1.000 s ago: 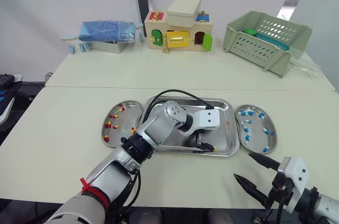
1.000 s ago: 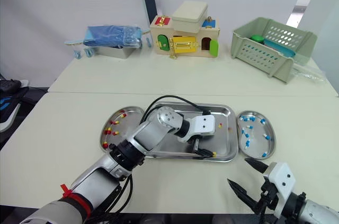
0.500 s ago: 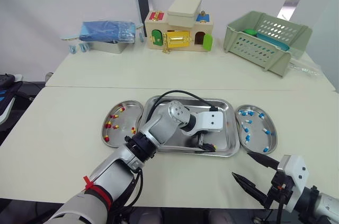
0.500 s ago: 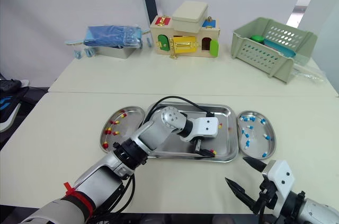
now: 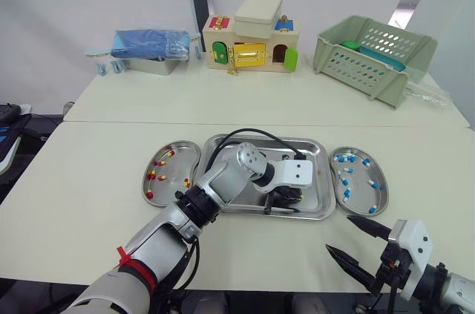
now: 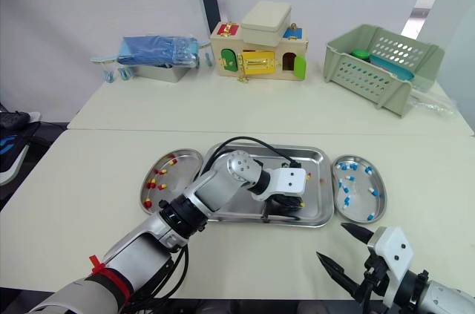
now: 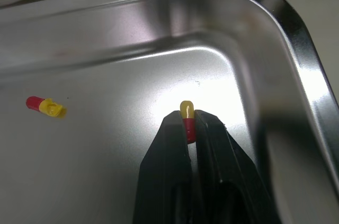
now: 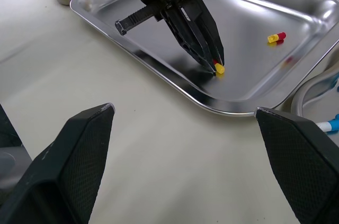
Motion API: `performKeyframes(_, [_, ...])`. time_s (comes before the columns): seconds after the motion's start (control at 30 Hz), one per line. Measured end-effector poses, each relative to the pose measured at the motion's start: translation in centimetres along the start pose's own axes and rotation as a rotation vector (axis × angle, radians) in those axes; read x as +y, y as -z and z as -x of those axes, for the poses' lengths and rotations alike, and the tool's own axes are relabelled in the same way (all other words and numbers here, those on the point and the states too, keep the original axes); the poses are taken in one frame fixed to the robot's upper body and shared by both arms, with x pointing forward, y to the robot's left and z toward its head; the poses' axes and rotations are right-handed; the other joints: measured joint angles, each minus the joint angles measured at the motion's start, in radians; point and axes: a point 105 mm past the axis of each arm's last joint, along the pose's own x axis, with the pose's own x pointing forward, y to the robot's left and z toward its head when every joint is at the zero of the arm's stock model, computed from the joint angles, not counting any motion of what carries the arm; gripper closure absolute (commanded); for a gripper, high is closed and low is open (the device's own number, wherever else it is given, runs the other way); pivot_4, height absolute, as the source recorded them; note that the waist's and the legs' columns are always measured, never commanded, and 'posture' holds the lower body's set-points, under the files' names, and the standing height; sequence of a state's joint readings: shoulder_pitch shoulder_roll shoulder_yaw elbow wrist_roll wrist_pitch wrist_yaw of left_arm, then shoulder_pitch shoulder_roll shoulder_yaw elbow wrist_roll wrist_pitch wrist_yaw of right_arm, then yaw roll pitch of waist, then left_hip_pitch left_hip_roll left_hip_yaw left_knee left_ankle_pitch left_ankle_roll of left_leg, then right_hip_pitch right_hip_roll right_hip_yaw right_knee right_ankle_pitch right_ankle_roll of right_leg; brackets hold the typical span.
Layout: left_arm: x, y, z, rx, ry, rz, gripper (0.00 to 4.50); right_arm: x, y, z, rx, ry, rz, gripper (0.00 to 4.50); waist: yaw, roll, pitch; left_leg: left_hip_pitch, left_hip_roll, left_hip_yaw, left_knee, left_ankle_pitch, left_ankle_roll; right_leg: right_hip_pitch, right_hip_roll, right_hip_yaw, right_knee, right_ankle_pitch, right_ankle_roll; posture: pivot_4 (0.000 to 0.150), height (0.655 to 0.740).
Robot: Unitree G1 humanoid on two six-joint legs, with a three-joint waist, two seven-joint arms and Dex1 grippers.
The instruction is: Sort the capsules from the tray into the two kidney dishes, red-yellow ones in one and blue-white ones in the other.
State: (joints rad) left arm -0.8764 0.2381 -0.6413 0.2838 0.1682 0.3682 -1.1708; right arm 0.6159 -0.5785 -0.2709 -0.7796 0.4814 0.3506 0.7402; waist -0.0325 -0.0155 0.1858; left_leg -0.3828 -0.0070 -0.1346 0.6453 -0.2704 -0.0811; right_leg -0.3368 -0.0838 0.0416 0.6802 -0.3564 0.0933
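My left claw (image 7: 189,128) is clenched on a red-yellow capsule (image 7: 186,112). The two black fingers pinch its red half and the yellow end pokes out past the tips. I cannot tell whether the capsule touches the metal below it. The claw points down into the tray (image 7: 132,70), close to the near corner on my right side, with the curved rim just beyond the fingertips. A second red-yellow capsule (image 7: 45,106) lies loose on the tray floor, apart from the claw and further in from the rim. Out past the tray on the claw's left sits the left kidney dish (image 5: 175,174) with red-yellow capsules (image 5: 151,176) in it. On the other side is the right kidney dish (image 5: 361,190), holding blue-white capsules (image 5: 344,180). My right claw (image 5: 338,233) hangs over the table (image 5: 89,180) in front of the tray's right corner, fingers spread wide and gripping nothing.
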Motion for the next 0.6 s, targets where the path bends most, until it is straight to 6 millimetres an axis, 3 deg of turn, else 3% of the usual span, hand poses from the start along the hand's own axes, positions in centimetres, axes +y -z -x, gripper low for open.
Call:
performKeyframes(0.3, [-0.2,0.1,0.6,-0.003,0.002,-0.002,4.41,0.2,-0.2,0.0,-0.01,-0.016,0.031,0.0,-0.001,0.0,0.0,0.0,0.0,0.0,0.0,0.0,0.0,0.0,0.0,0.0,0.0,0.0,0.0,0.15,0.74])
performKeyframes(0.43, [0.4,0.3,3.5,-0.036,-0.073,0.089,4.41,0.9,-0.1,0.1,0.003,-0.089,0.053,0.0,-0.004,0.0,0.0,0.0,0.0,0.0,0.0,0.0,0.0,0.0,0.0,0.0,0.0,0.0,0.0,0.15,0.74])
performKeyframes(0.6, [0.7,2.4,8.3,-0.017,-0.202,0.242,4.41,1.2,-0.4,-0.1,0.007,-0.182,0.104,0.0,-0.006,0.0,0.0,0.0,0.0,-0.001,0.0,0.0,0.0,0.0,0.0,0.0,0.0,0.0,0.0,0.15,0.74])
